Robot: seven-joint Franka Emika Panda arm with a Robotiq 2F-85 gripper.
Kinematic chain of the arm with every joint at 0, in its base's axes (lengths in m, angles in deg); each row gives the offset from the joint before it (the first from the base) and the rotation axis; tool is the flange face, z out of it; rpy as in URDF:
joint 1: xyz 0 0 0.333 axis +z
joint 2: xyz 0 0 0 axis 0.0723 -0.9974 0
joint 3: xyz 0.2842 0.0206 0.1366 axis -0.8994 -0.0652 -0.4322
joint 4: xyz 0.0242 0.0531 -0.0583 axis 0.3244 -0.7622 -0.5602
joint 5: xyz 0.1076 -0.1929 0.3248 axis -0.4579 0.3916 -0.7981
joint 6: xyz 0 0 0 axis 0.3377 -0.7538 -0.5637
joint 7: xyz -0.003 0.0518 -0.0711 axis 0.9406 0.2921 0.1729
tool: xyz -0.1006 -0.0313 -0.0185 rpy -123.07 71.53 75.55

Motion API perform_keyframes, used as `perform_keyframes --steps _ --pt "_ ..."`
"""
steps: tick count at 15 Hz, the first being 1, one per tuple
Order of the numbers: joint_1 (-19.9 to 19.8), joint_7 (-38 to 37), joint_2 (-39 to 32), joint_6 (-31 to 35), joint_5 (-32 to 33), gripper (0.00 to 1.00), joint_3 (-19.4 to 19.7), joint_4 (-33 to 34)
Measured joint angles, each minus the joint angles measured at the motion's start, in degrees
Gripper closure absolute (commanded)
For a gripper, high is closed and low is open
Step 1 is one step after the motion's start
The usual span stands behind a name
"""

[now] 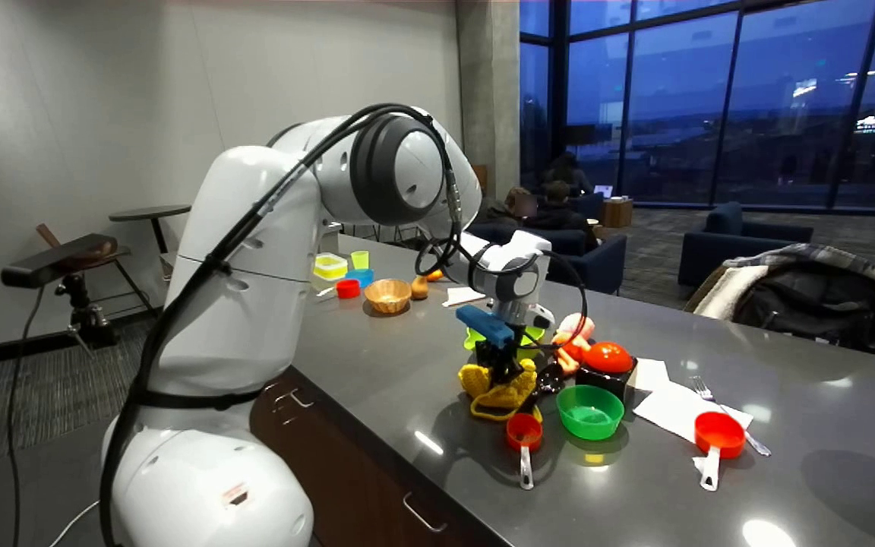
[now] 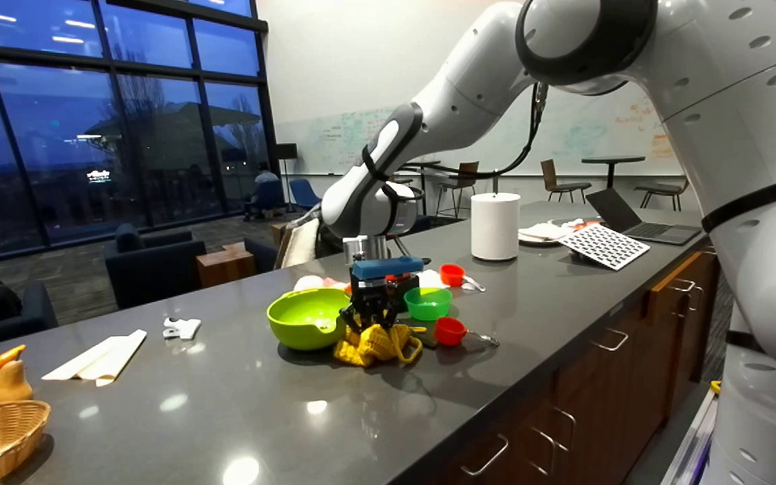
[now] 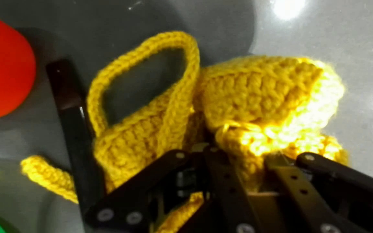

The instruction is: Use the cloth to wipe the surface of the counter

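Observation:
The yellow knitted cloth [image 1: 504, 396] lies bunched on the dark grey counter [image 1: 377, 357]. It also shows in an exterior view [image 2: 376, 345] and fills the middle of the wrist view [image 3: 254, 90], with a loop standing out on one side. My gripper [image 1: 500, 365] points down onto the cloth, and it shows above the cloth in an exterior view [image 2: 371, 313]. In the wrist view, the two fingers [image 3: 243, 158] pinch a fold of the cloth between them. Part of the cloth is hidden under the fingers.
A dark utensil [image 3: 76, 136] lies against the cloth. A lime green bowl [image 2: 307, 320], a green cup [image 1: 589, 412], and a red measuring cup [image 1: 523, 431] stand close around. A second red measuring cup [image 1: 718, 434], a basket [image 1: 388, 296] and a paper towel roll [image 2: 495, 225] are farther off.

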State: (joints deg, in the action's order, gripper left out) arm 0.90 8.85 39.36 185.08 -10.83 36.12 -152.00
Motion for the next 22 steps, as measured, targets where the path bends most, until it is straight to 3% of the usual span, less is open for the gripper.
perform_keyframes --steps 12,22 --pt "-1.0 0.5 4.3 4.8 -1.4 0.95 0.5 -7.2" --pt "1.6 3.2 6.9 6.0 -8.4 0.95 -7.1 -11.8"
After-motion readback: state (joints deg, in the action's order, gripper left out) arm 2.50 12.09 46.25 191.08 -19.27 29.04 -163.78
